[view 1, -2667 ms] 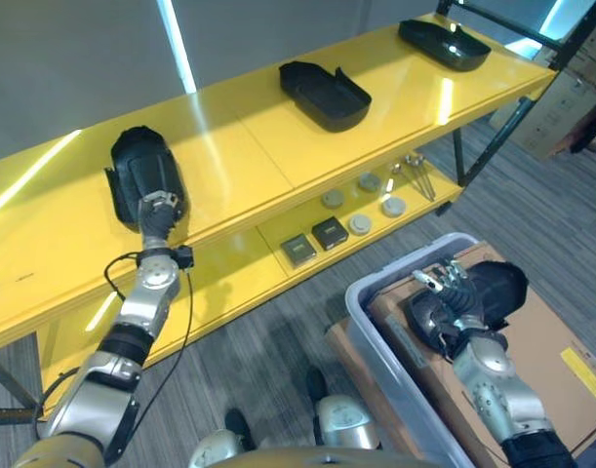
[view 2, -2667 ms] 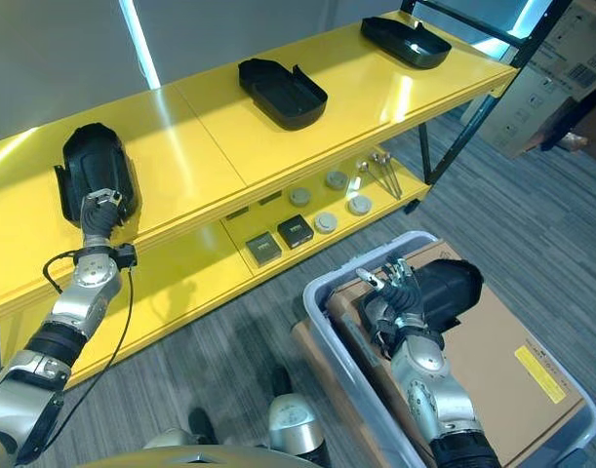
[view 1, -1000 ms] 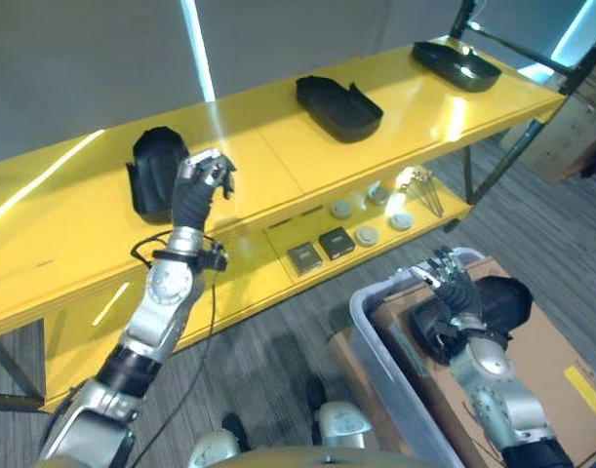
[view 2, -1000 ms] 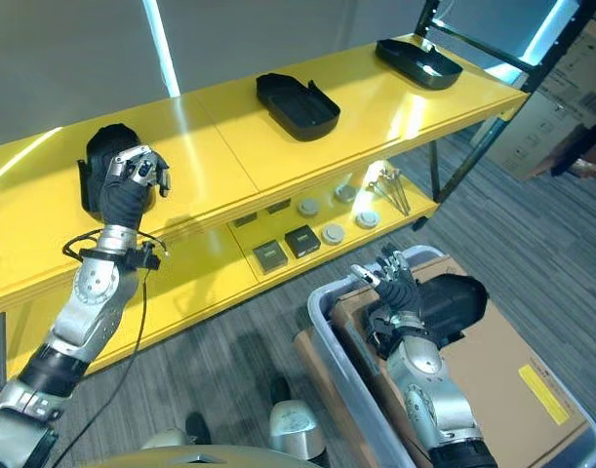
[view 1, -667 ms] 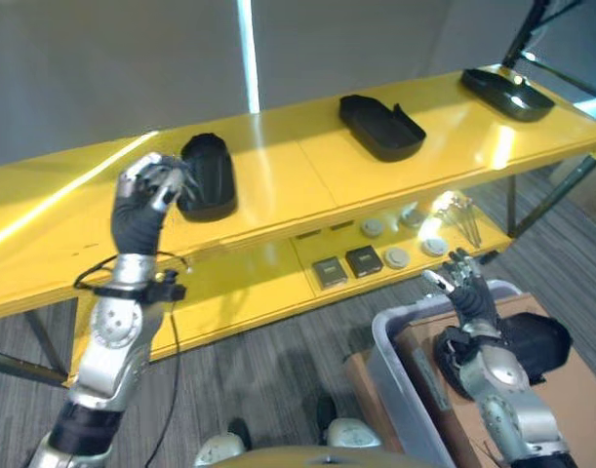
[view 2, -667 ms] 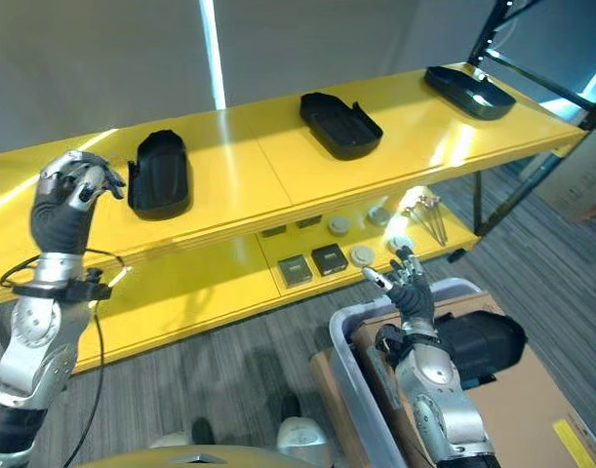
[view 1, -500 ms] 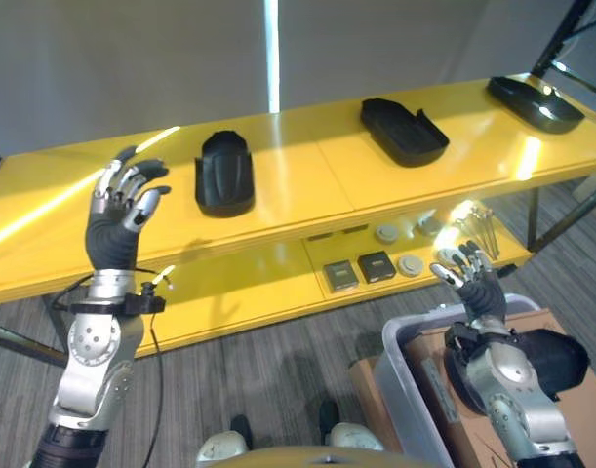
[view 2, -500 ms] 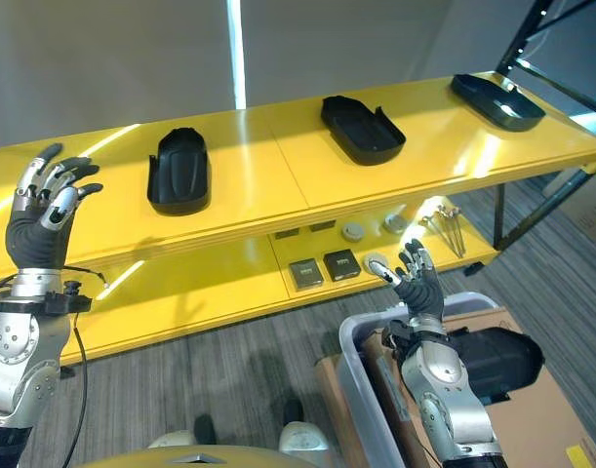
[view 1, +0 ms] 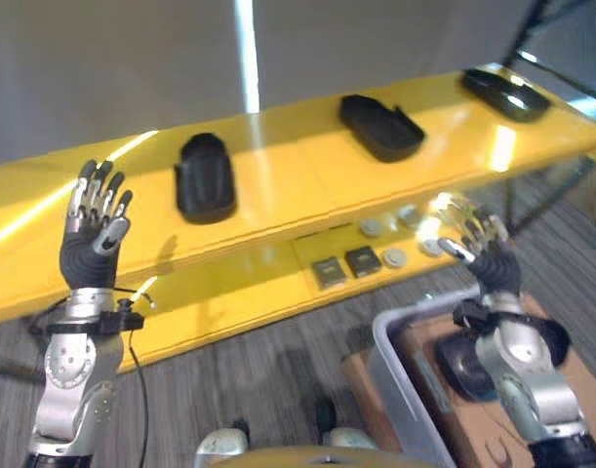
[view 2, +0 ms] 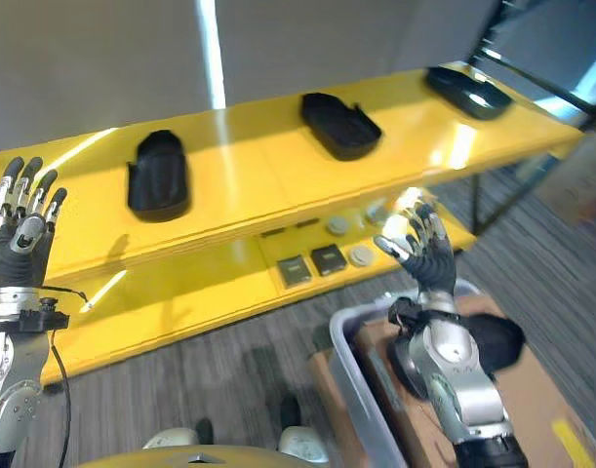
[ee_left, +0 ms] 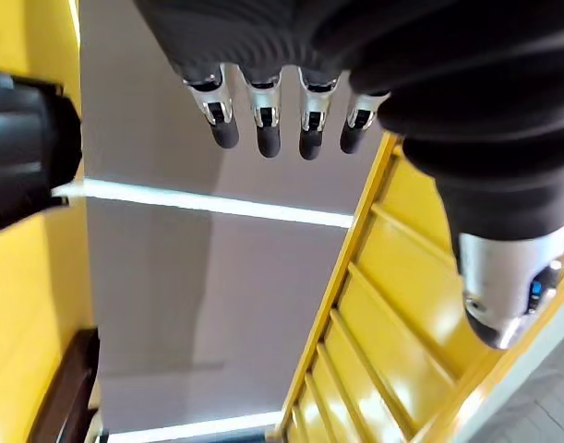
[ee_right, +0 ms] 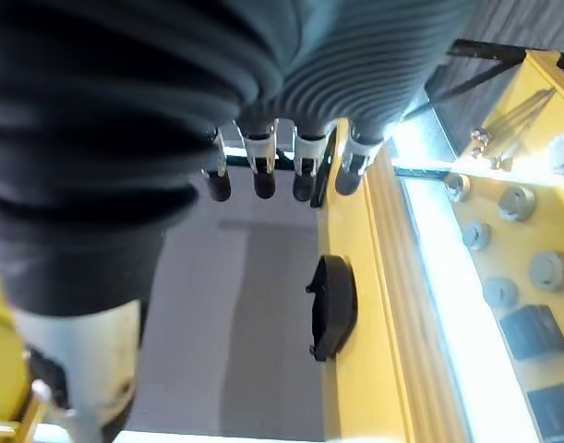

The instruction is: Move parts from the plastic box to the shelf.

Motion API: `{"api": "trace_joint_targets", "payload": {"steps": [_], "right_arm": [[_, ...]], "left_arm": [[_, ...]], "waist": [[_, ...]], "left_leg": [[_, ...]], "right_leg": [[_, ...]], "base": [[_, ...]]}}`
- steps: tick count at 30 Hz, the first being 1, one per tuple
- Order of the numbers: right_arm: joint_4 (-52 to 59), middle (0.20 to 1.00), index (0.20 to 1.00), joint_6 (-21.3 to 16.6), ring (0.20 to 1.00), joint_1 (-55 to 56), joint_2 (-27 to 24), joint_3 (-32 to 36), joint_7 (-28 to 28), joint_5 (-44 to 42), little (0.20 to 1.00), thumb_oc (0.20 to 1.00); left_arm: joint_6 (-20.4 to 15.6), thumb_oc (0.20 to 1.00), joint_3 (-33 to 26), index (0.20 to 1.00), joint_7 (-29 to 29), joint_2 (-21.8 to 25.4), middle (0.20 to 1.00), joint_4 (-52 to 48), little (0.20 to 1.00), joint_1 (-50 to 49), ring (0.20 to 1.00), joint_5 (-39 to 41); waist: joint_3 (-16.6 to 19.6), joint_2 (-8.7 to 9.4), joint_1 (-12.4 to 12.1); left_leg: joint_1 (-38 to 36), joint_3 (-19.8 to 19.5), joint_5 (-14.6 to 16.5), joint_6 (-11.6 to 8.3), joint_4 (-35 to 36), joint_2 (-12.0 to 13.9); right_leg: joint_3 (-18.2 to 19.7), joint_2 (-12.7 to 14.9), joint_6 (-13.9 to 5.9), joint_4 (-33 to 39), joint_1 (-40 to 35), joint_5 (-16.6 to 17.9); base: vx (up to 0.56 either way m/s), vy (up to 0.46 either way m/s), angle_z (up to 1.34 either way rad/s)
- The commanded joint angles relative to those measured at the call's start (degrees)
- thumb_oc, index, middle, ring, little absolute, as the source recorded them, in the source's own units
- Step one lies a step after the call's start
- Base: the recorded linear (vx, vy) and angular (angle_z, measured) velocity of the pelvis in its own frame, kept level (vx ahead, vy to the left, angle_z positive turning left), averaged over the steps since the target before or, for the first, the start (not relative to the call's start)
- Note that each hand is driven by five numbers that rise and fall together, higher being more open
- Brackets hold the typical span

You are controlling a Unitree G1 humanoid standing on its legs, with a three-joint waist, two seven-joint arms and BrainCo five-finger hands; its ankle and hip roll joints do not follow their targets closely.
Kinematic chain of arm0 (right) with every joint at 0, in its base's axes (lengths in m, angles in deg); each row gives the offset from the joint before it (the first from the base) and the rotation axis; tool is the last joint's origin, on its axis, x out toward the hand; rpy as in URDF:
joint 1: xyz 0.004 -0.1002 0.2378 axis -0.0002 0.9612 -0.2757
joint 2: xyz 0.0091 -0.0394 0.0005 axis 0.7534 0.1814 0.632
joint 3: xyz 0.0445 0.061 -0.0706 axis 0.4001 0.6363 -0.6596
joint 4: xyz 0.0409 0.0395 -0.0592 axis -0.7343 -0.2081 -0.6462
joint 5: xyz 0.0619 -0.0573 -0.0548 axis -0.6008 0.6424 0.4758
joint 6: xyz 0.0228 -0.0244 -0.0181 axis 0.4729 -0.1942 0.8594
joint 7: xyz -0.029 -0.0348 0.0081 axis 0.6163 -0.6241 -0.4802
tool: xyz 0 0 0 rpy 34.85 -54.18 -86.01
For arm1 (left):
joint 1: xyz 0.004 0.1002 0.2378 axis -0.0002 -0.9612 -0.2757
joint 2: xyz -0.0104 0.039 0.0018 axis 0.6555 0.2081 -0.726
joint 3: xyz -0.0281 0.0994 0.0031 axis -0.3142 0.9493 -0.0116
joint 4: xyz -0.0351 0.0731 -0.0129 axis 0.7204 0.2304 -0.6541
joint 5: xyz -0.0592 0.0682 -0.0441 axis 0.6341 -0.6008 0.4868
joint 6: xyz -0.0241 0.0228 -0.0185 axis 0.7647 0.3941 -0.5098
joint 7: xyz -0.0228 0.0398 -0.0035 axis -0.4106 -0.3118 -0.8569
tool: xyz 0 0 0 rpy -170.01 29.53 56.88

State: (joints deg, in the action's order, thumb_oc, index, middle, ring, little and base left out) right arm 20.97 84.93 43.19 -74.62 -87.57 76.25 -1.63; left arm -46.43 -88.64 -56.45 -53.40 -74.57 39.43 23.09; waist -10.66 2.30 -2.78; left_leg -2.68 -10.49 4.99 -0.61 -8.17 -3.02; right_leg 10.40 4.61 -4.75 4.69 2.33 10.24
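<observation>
While raised — both hands (seemingly empty), fingers spread.

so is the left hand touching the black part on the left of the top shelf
Apart. In the left eye view the left hand is raised with straight fingers, and bare yellow shelf shows between it and the black part.

Both hands raised, fingers spread.

Grey wall, striped grey carpet
</observation>
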Motion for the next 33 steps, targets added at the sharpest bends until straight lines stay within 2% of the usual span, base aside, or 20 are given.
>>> {"api": "trace_joint_targets", "payload": {"steps": [1,3,6,9,10,12,16,21,24,29,30,31,32,33], "right_arm": [[0.81,1.000,1.000,-3.83,1.000,0.68,-2.04,2.68,2.71,-2.72,1.000,1.000],[1.36,1.000,1.000,-4.95,1.000,2.57,-0.96,3.34,1.95,-2.85,1.000,1.000],[0.95,1.000,1.000,-5.65,1.000,3.24,0.55,4.04,-0.83,-1.78,1.000,1.000],[0.01,1.000,1.000,-6.12,1.000,3.02,1.50,4.42,-2.44,-2.30,1.000,1.000],[-0.96,1.000,1.000,-7.11,1.000,1.99,3.14,3.24,-2.53,-2.46,1.000,1.000],[-0.50,1.000,1.000,-7.16,1.000,1.26,3.89,2.08,-1.24,-1.32,1.000,1.000],[0.13,1.000,1.000,-5.51,1.000,-1.77,6.03,-0.51,2.88,1.55,1.000,1.000],[0.40,1.000,1.000,-6.37,1.000,0.73,6.72,0.45,2.74,2.20,1.000,1.000],[3.64,1.000,1.000,-5.64,1.000,5.43,6.27,4.08,1.57,1.47,1.000,1.000],[2.46,1.000,1.000,-4.66,1.000,7.34,6.00,6.95,-0.37,0.92,1.000,1.000],[1.27,1.000,1.000,-4.75,1.000,6.71,5.46,6.90,-0.87,1.70,1.000,1.000],[1.09,1.000,1.000,-4.70,1.000,6.51,5.39,6.82,-0.87,1.82,1.000,1.000],[0.06,1.000,1.000,-4.66,1.000,5.59,4.68,6.31,-0.88,1.88,1.000,1.000],[-1.45,1.000,1.000,-4.89,1.000,4.17,3.90,5.46,-0.85,2.16,1.000,1.000]], "left_arm": [[-1.43,1.000,-1.20,1.000,-0.38,2.97,1.000,0.12,1.000,2.96,1.000,-1.65],[-1.96,1.000,-0.87,1.000,-0.23,3.91,1.000,0.94,1.000,3.68,1.000,-0.27],[-1.99,1.000,-1.04,1.000,0.83,4.90,1.000,1.52,1.000,4.88,1.000,-0.14],[-1.43,1.000,-1.87,1.000,1.16,4.53,1.000,1.04,1.000,4.50,1.000,-0.21],[-1.53,1.000,-2.74,1.000,1.48,3.83,1.000,0.11,1.000,3.23,1.000,-1.71],[-1.69,1.000,-3.26,1.000,1.49,4.30,1.000,-0.17,1.000,3.14,1.000,-0.40],[-0.29,1.000,-3.23,1.000,2.61,5.74,1.000,-0.33,1.000,5.82,1.000,-0.02],[-0.56,1.000,-2.41,1.000,3.19,5.05,1.000,0.76,1.000,6.89,1.000,3.34],[-0.33,1.000,-3.18,1.000,3.60,3.42,1.000,-0.23,1.000,5.58,1.000,4.96],[-1.24,1.000,-3.25,1.000,3.86,0.49,1.000,0.51,1.000,4.63,1.000,3.05],[-1.82,1.000,-3.07,1.000,4.89,0.01,1.000,0.95,1.000,4.51,1.000,2.53],[-1.80,1.000,-3.03,1.000,5.06,-0.05,1.000,1.05,1.000,4.57,1.000,2.56],[-2.12,1.000,-2.70,1.000,5.54,-0.54,1.000,1.75,1.000,4.63,1.000,3.39],[-1.65,1.000,-2.81,1.000,5.44,-1.11,1.000,2.58,1.000,4.55,1.000,4.11]], "waist": [[0.34,-1.60,2.53],[-0.87,-2.10,3.64],[-2.58,-2.44,4.22],[-3.64,-2.50,3.53],[-4.92,-2.32,1.79],[-5.22,-2.18,1.04],[-4.88,-2.42,-0.06],[-4.19,-1.24,0.54],[-2.97,-0.81,2.47],[-2.18,-0.39,3.69],[-2.39,-0.52,3.60],[-2.34,-0.43,3.59],[-2.58,-0.67,3.24],[-3.08,-0.71,2.42]], "left_leg": [[1.10,3.39,1.06,-2.31,-0.38,2.15],[0.60,5.13,2.16,-1.61,-1.19,1.35],[-0.15,7.33,2.64,-0.73,-1.59,0.37],[-0.76,10.35,2.92,-0.58,-2.37,0.33],[-2.04,15.59,4.20,-0.40,-3.82,0.67],[-2.18,17.88,4.88,0.22,-4.77,0.87],[-1.52,21.11,5.34,1.14,-6.38,2.56],[-1.08,23.00,4.56,-0.73,-6.98,6.45],[-2.46,24.16,2.46,-2.22,-4.07,9.08],[-1.89,24.48,0.74,-4.27,-5.64,12.53],[-0.59,23.55,-1.43,-5.34,-10.16,14.72],[-0.21,23.42,-2.04,-5.45,-10.66,14.90],[1.49,21.46,-5.48,-6.58,-15.64,16.57],[6.46,17.34,-9.69,-7.29,-25.15,16.97]], "right_leg": [[-3.25,0.91,-5.79,0.02,-4.07,-4.97],[-2.83,1.92,-6.99,0.26,-2.76,-3.76],[-4.61,3.55,-8.33,0.31,0.12,-2.16],[-9.94,5.42,-9.04,0.31,1.34,-1.56],[-18.58,7.58,-9.89,-0.07,1.66,-0.76],[-21.51,9.58,-9.67,-3.11,1.30,-0.46],[-24.42,12.55,-8.99,-9.86,0.33,-1.12],[-26.00,10.38,-8.85,-6.77,-2.62,-2.59],[-25.66,7.68,-7.19,-5.80,-4.07,-4.52],[-25.63,5.10,-4.59,-5.92,-4.75,-6.41],[-25.71,3.82,-3.28,-6.31,-4.78,-7.16],[-25.71,3.73,-3.05,-6.26,-4.60,-7.07],[-25.46,2.50,-1.81,-6.42,-4.77,-7.63],[-24.66,1.16,-0.19,-6.48,-5.11,-7.90]], "base": [[-0.21,0.174,-1.58],[-0.18,0.116,-1.11],[-0.19,0.067,-0.94],[-0.10,-0.025,-1.17],[-0.12,-0.115,-1.40],[-0.10,-0.141,-1.50],[-0.03,-0.223,-0.83],[0.12,-0.294,-0.47],[0.18,-0.295,-0.13],[0.15,-0.259,-0.09],[0.09,-0.212,-0.14],[0.12,-0.260,-0.18],[0.11,-0.265,-0.40],[0.12,-0.278,-0.48]]}}
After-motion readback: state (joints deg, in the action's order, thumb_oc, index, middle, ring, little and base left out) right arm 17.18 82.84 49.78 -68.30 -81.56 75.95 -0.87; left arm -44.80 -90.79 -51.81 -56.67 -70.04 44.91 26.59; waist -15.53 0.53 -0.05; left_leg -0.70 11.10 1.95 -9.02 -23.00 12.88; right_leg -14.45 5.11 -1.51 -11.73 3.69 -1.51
